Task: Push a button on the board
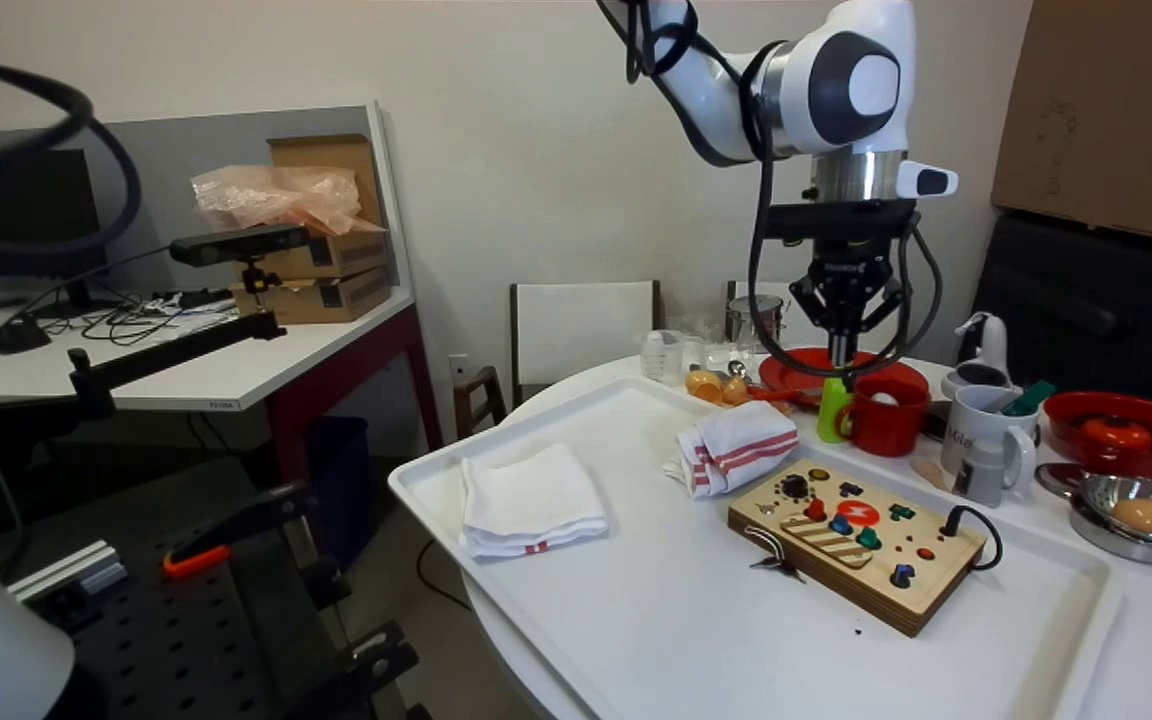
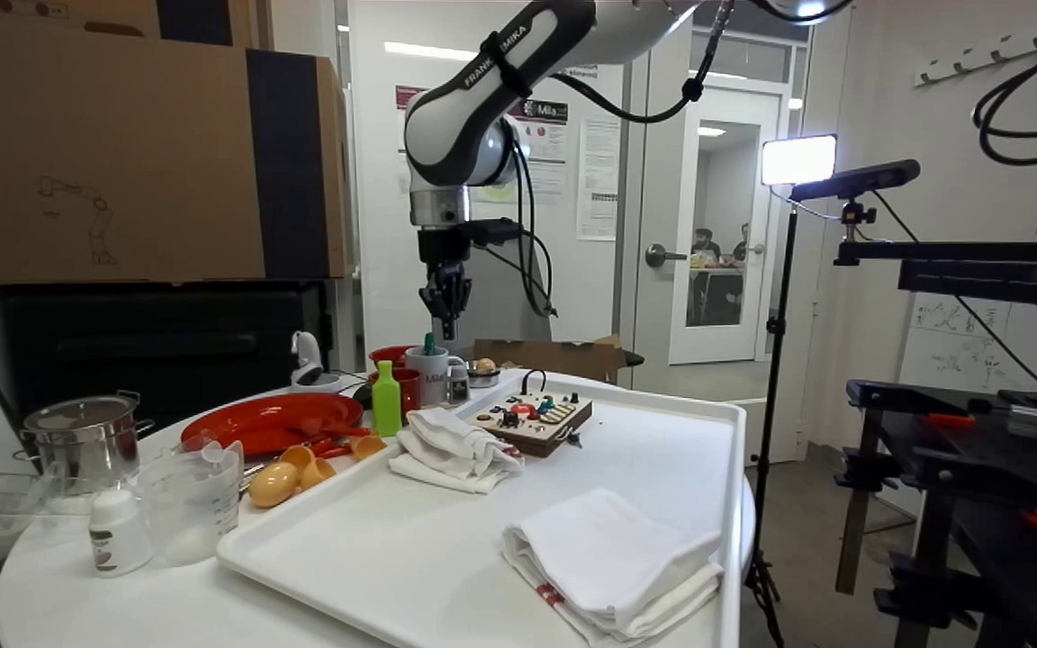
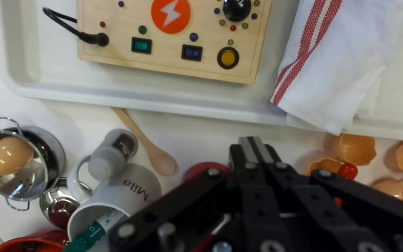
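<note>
Board (image 2: 536,423) lies in the tray (image 2: 473,558), near the far edge of the tabletop (image 2: 41,598) in an exterior view, and there hangs my gripper (image 3: 252,140), apart from it, fingers (image 3: 247,151) together, narrow!

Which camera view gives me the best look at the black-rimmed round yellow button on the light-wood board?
The wrist view. It shows the black-rimmed round yellow button largest, from above, with nothing covering it. Both exterior views catch it only as a small spot, seen at a slant, on the light-wood board.
</note>
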`<state>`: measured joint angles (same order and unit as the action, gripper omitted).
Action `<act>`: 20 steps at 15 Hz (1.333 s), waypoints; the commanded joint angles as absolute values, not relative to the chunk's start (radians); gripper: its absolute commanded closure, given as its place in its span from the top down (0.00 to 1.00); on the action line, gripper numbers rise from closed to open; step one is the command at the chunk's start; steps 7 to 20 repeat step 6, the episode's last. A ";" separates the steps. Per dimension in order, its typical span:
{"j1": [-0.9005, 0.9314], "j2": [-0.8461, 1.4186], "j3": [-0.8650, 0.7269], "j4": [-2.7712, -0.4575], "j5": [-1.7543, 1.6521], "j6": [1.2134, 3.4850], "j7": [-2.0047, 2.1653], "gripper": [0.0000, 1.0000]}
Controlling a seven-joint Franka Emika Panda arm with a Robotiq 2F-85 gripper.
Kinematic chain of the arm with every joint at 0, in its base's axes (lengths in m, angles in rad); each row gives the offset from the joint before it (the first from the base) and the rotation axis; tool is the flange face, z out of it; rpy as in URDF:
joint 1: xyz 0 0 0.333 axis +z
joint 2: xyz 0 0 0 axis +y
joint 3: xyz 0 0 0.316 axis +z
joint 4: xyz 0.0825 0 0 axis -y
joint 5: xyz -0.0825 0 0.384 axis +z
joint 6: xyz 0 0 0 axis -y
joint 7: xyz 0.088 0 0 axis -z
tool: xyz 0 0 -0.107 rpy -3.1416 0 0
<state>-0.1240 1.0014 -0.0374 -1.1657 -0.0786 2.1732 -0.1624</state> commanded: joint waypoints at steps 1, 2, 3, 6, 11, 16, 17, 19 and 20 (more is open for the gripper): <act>-0.124 1.007 -0.039 -1.161 -0.076 2.170 -0.164 0.01; -0.125 1.012 -0.040 -1.161 -0.077 2.171 -0.164 0.01; -0.125 1.015 -0.040 -1.161 -0.077 2.171 -0.164 0.01; -0.125 1.018 -0.040 -1.161 -0.077 2.171 -0.164 0.01; -0.125 1.018 -0.040 -1.161 -0.077 2.171 -0.164 0.01; -0.125 1.018 -0.040 -1.161 -0.077 2.171 -0.164 0.01; -0.125 1.018 -0.040 -1.161 -0.077 2.171 -0.164 0.01; -0.125 1.018 -0.040 -1.161 -0.077 2.171 -0.164 0.01; -0.125 1.018 -0.040 -1.161 -0.077 2.171 -0.164 0.01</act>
